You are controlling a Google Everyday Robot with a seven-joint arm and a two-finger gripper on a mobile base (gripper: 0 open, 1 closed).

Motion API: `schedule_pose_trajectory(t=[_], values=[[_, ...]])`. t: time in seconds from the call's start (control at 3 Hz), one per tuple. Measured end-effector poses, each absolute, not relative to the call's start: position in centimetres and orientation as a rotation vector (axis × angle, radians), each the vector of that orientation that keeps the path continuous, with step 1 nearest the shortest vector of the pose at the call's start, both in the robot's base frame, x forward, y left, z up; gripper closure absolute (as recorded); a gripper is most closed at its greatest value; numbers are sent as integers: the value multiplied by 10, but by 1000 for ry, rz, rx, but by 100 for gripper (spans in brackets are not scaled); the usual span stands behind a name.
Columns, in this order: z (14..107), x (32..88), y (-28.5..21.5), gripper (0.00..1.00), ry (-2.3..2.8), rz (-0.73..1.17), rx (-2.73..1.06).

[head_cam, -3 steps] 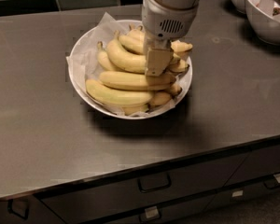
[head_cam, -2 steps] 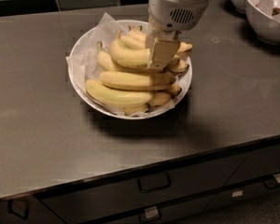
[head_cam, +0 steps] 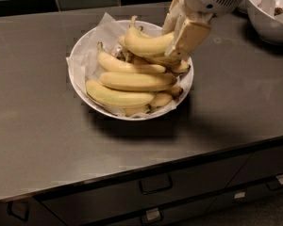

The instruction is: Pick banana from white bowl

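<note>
A wide white bowl [head_cam: 80, 86] lined with crinkled white paper sits on the grey counter and holds several bananas. My gripper [head_cam: 176, 39] comes in from the upper right, over the bowl's right side. It is shut on a plump, curved pale-yellow banana [head_cam: 146, 44] and holds it lifted above the pile, stem end pointing up and left. One beige finger [head_cam: 191, 36] is in front of the banana's right end, the other behind it. The other bananas [head_cam: 132, 81] lie in the bowl below.
A second white bowl [head_cam: 269, 20] with items in it stands at the top right corner. A dark tiled wall runs along the back. The counter's front edge has drawers with handles [head_cam: 155, 185] beneath.
The gripper has closed on the plump banana and raised it up and to the right, off the pile. The arm has moved up toward the upper right.
</note>
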State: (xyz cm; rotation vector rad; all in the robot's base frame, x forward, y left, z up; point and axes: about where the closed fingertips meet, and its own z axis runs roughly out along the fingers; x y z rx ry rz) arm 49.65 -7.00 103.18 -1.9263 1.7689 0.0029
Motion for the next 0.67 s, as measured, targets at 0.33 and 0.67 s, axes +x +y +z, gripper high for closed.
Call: schedule_pose_trajectory(t=[0.33,0.67], values=[[1041,486,-82,100,1682,113,-1903],[1045,482,-76,100,1662,129,-1903]])
